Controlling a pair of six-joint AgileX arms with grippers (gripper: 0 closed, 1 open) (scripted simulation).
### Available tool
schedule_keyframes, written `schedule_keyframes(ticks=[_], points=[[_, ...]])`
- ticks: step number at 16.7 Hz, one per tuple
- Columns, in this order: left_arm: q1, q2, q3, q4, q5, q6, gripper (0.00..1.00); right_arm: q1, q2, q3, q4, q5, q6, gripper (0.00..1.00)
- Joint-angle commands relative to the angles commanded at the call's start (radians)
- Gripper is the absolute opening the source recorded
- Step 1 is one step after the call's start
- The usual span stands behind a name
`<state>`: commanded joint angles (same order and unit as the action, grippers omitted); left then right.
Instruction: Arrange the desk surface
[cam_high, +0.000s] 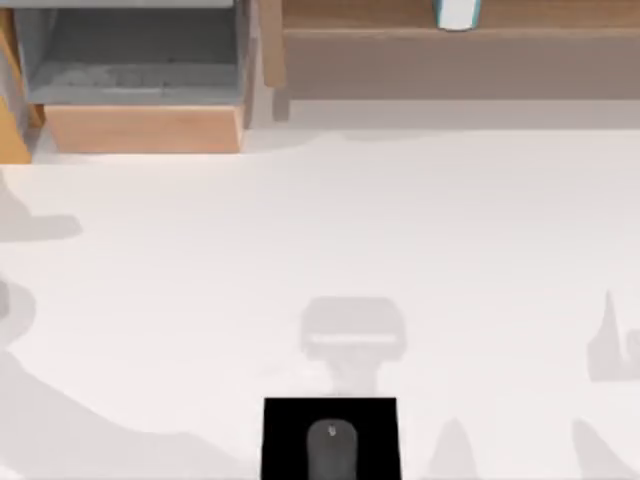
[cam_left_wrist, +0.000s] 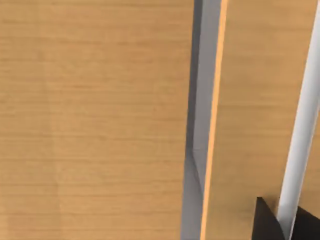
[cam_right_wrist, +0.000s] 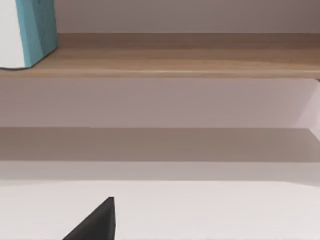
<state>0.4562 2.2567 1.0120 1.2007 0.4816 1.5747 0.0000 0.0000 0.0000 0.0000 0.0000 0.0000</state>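
Broad white matte desk surface (cam_high: 320, 230) bearing a grey mouse (cam_high: 332, 445) on a small black square pad (cam_high: 285, 425); open light-wood cabinet (cam_high: 140, 125) at rear left. State of both grippers' jaws: cannot be told.

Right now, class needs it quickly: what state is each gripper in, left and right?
Left gripper: cannot be told, close to the wooden cabinet.
Right gripper: cannot be told, above the desk surface.

Grey mouse (cam_high: 332, 447) on black square pad (cam_high: 285, 425), open light-wood cabinet (cam_high: 140, 128), teal-and-white box (cam_high: 457, 13) on shelf (cam_high: 520, 14)
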Motion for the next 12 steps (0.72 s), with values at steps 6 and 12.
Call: schedule_keyframes(ticks=[6,12], points=[[-0.056,0.097,0.227,-0.115,-0.049,-0.003,0.00,0.000,0.000,0.000,0.000,0.000,0.000,1.00],[-0.062,0.104,0.242,-0.126,-0.053,-0.004,0.08,0.000,0.000,0.000,0.000,0.000,0.000,1.00]])
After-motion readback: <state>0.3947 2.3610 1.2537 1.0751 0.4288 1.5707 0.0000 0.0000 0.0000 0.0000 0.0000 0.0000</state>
